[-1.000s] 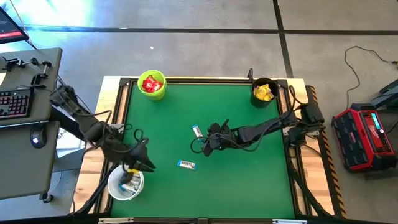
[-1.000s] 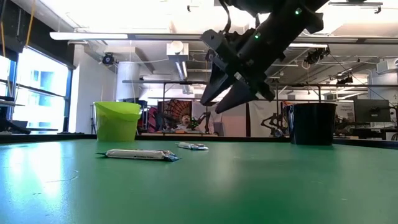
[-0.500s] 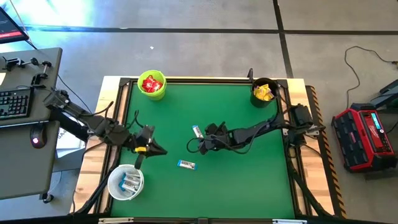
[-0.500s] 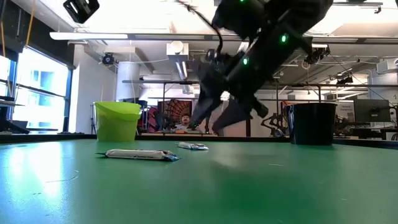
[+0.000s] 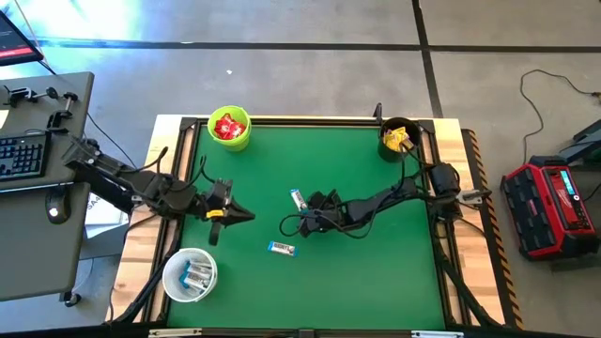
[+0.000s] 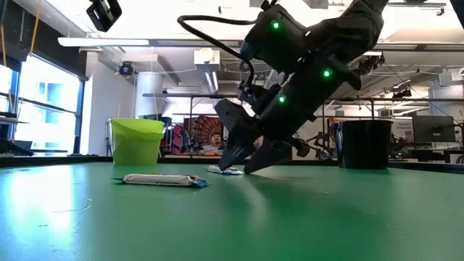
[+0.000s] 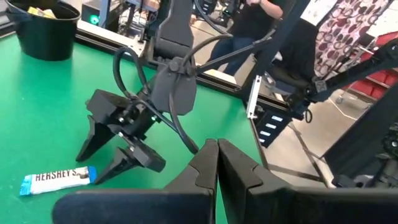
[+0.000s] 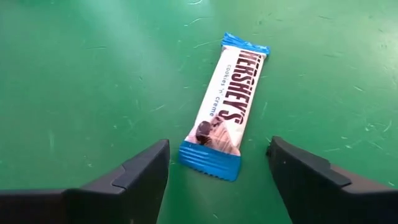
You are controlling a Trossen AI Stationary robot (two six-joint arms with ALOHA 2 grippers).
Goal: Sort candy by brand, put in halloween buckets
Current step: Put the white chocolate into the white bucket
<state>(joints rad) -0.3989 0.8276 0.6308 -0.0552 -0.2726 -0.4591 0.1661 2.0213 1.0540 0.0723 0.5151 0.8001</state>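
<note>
Two white-and-blue candy bars lie flat on the green table. My right gripper stands open, slanting down low over the farther bar, whose near blue end lies between the fingertips without touching them; the high view shows this bar left of the gripper. The nearer bar lies alone. My left gripper is shut on nothing, above the table's left half. The lime green bucket holds red packets, the black bucket yellow ones, the white bucket bars.
The green mat has a raised black metal frame all round. The buckets stand at the far left, far right and near left corners. The right arm's cable loops hang close over the table between the two bars.
My left gripper has left the place over the white bucket, gone toward the table's far edge and middle, and tipped up to nearly level. My right gripper has sunk toward the farther bar until its fingertips are just above the table. Both bars have stayed put.
</note>
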